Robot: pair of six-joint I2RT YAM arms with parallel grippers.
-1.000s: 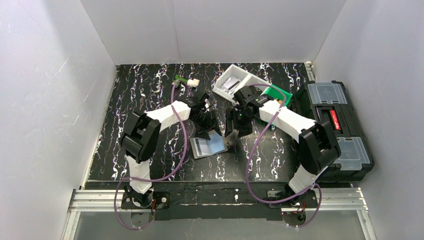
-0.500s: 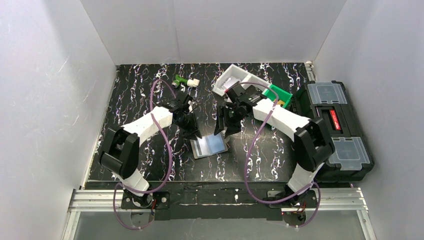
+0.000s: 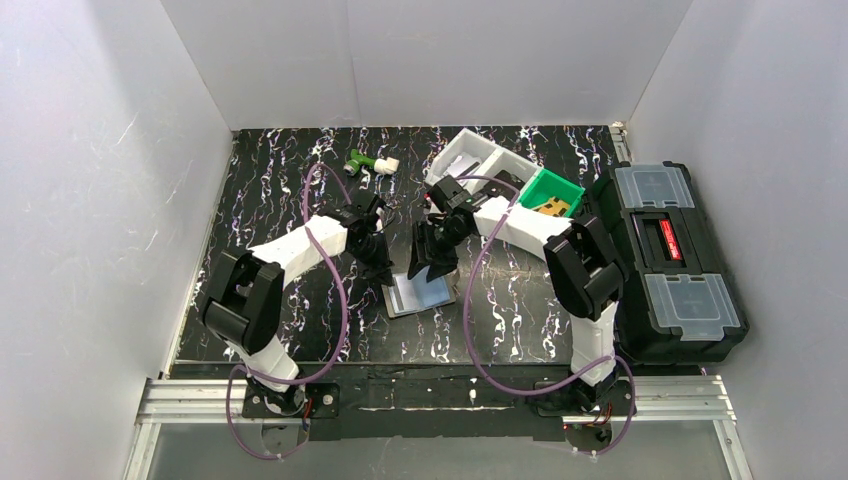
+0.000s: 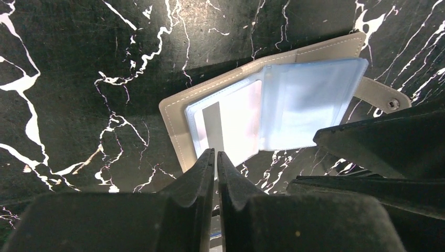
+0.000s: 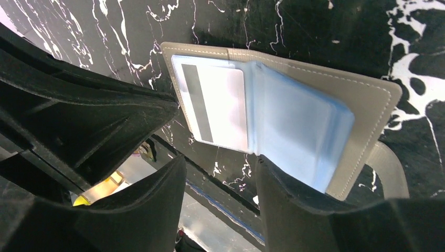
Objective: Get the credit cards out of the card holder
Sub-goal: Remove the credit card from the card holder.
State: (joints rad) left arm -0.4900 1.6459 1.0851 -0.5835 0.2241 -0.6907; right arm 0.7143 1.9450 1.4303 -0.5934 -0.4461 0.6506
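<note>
Marbled tabletop, open card holder: left jaws now shut, perhaps on its edge; right jaws nearer, agape, empty.

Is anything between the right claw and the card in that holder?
Nothing loose. The open right gripper hovers over the card holder; the striped card lies in a clear sleeve, with the shut left gripper at the holder's edge.

card holder: one
credit card showing in its sleeve: one
white bins: two
green bin: one
black toolbox: one
green-and-white part: one
</note>
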